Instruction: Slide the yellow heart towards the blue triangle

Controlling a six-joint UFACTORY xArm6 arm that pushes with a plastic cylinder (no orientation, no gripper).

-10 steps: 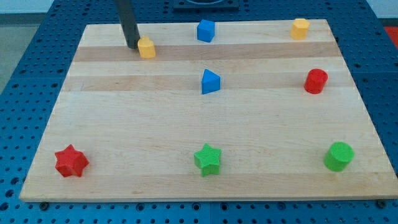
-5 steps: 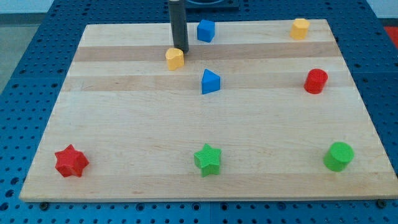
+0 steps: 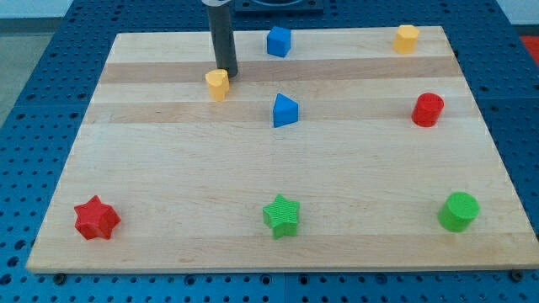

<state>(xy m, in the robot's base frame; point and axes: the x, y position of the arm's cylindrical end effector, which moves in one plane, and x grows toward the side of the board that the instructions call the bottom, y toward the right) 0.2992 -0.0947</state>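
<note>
The yellow heart (image 3: 217, 84) lies on the wooden board (image 3: 253, 168) near the view's top, left of centre. The blue triangle (image 3: 285, 110) sits to its right and a little lower, with a clear gap between them. My tip (image 3: 226, 72) stands just above and to the right of the yellow heart, touching or almost touching its upper right edge. The dark rod rises from there out of the view's top.
A blue cube (image 3: 279, 40) sits at the top centre and a yellow block (image 3: 407, 38) at the top right. A red cylinder (image 3: 428, 109) is at the right. A red star (image 3: 96, 218), green star (image 3: 281, 215) and green cylinder (image 3: 459, 210) line the bottom.
The yellow heart first slid right and down with my tip, then shifted back left and slightly lower. My tip moved left with it. The other blocks have not moved.
</note>
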